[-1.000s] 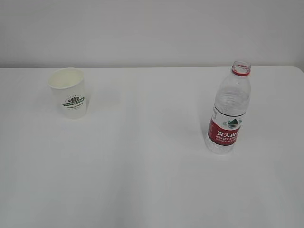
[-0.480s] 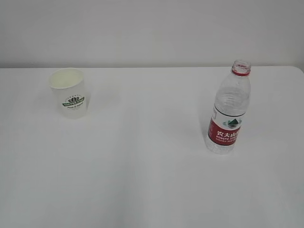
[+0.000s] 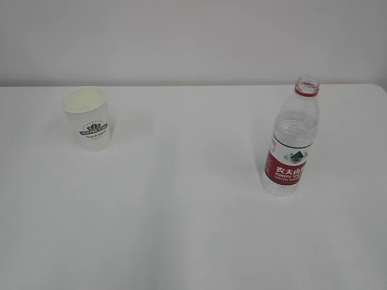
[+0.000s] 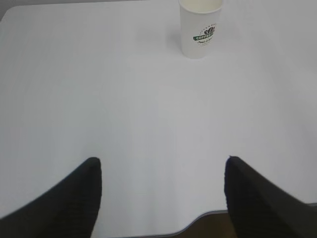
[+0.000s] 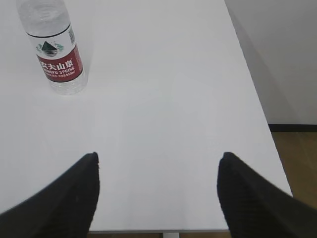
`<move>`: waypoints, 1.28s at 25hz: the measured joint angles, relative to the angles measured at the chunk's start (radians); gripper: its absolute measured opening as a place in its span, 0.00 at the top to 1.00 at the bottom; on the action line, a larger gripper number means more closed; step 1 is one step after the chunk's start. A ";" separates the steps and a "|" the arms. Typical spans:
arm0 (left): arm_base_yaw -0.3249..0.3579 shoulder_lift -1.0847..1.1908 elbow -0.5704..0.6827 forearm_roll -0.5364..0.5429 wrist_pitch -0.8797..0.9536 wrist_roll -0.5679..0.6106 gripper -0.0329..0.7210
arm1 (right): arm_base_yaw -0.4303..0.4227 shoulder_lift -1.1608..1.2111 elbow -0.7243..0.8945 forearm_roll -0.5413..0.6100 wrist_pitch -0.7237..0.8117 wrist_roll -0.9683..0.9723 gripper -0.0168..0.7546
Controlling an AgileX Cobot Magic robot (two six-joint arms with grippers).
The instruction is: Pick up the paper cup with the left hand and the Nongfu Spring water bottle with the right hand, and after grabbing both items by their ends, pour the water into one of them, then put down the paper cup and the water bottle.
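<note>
The white paper cup (image 3: 88, 118) with its green logo stands upright at the table's back left; the left wrist view shows the paper cup (image 4: 199, 29) far ahead, slightly right. The uncapped Nongfu Spring water bottle (image 3: 291, 139) stands upright on the right; the right wrist view has the bottle (image 5: 53, 47) ahead at upper left. My left gripper (image 4: 161, 163) hangs open over the table's near edge, nothing between its fingers. My right gripper (image 5: 157, 159) is open too, above the near right edge, empty. Neither arm appears in the exterior view. I cannot make out water in the bottle.
The white table (image 3: 193, 211) runs to a pale wall at the back. Its near edge (image 4: 198, 220) shows under the left gripper, and its right edge (image 5: 255, 99) drops off to a wooden floor (image 5: 297, 158).
</note>
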 joint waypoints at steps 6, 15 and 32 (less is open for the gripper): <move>0.000 0.000 0.000 0.000 0.000 0.000 0.25 | 0.000 0.000 0.000 0.000 0.000 0.000 0.25; 0.000 0.000 0.000 0.000 0.000 0.000 0.25 | 0.000 0.000 0.000 0.000 0.000 0.000 0.25; 0.000 0.000 -0.016 0.000 -0.077 0.009 0.25 | 0.000 0.000 -0.022 0.000 -0.065 0.000 0.25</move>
